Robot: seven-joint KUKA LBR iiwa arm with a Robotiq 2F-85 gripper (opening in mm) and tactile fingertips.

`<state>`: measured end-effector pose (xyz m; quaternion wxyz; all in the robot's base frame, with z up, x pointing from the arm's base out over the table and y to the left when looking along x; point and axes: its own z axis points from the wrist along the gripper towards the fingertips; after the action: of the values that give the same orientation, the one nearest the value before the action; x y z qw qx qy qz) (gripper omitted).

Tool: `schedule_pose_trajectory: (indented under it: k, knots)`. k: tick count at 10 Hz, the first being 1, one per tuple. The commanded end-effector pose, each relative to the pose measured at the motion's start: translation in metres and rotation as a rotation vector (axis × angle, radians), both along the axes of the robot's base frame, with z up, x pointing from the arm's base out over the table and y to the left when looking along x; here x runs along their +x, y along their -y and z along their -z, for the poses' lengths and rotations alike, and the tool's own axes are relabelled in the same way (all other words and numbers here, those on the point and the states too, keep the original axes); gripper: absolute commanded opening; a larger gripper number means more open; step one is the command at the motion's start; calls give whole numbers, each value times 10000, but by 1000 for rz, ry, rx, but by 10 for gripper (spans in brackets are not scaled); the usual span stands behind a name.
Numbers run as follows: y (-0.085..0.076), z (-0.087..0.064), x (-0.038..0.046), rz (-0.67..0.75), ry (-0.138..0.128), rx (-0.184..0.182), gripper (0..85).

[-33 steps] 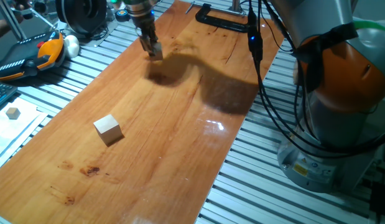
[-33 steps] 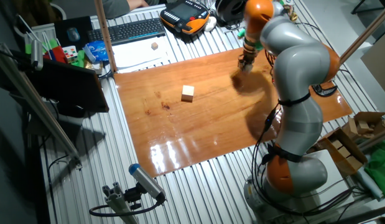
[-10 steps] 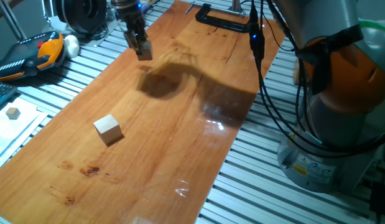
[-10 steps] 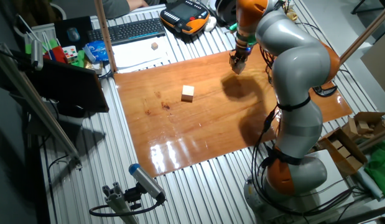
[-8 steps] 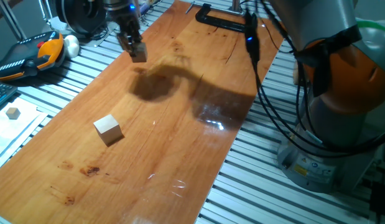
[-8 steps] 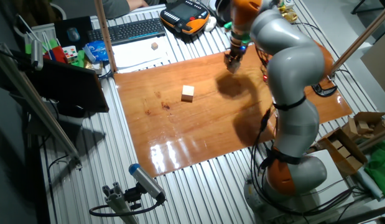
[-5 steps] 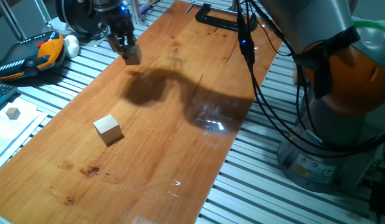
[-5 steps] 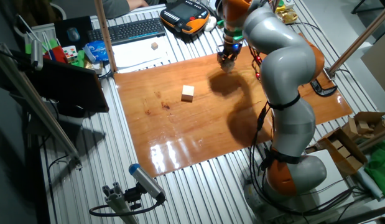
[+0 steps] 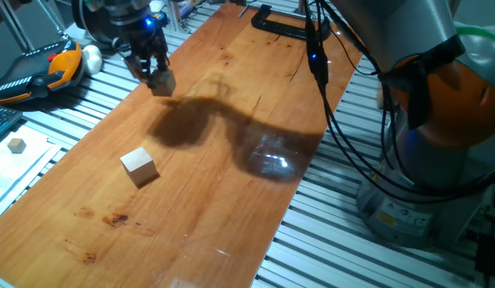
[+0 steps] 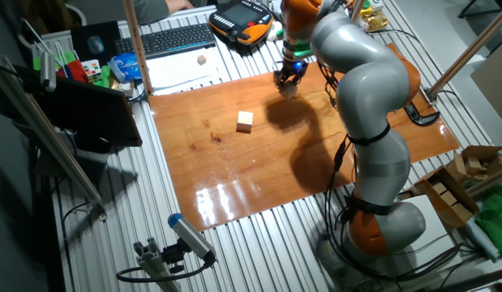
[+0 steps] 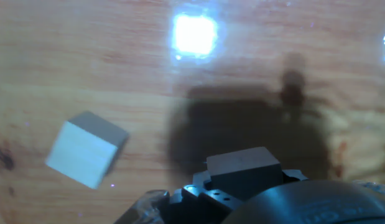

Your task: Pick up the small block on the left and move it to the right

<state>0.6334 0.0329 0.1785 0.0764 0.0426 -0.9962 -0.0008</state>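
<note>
My gripper (image 9: pixel 160 78) hangs over the far left part of the wooden board (image 9: pixel 231 184), shut on the small block (image 9: pixel 162 82), a pale cube held high above the wood. In the other fixed view the gripper (image 10: pixel 288 83) is near the board's far edge. In the hand view the small block (image 11: pixel 243 167) sits shadowed between my fingers at the bottom. The larger pale wooden cube (image 9: pixel 139 166) lies on the board nearer the camera, apart from my gripper; it also shows in the other fixed view (image 10: pixel 246 121) and in the hand view (image 11: pixel 86 154).
A tiny tan cube (image 9: pixel 17 145) lies on white paper left of the board. An orange-and-black pendant (image 9: pixel 39 70) and a keyboard (image 10: pixel 173 36) lie beyond the board's edge. A black clamp (image 9: pixel 283 24) grips the far end. The arm's base (image 9: pixel 423 160) stands to the right.
My gripper has carried the small block leftward along the board's far edge, closer to the larger cube's side. The larger cube has not moved.
</note>
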Motion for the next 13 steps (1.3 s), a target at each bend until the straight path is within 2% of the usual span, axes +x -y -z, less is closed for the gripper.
schedule_pose_trajectory:
  k: [1, 3, 5, 10, 12, 13]
  knots:
    - [-519, 22, -31, 22, 2, 3, 20]
    - [-629, 70, -86, 57, 4, 7, 23]
    - [-691, 130, -104, 94, 7, 17, 17]
    - [-819, 274, -171, 184, 31, 13, 10]
    - [-893, 377, -226, 218, 54, 14, 10]
    - [-902, 385, -237, 226, 50, 21, 10]
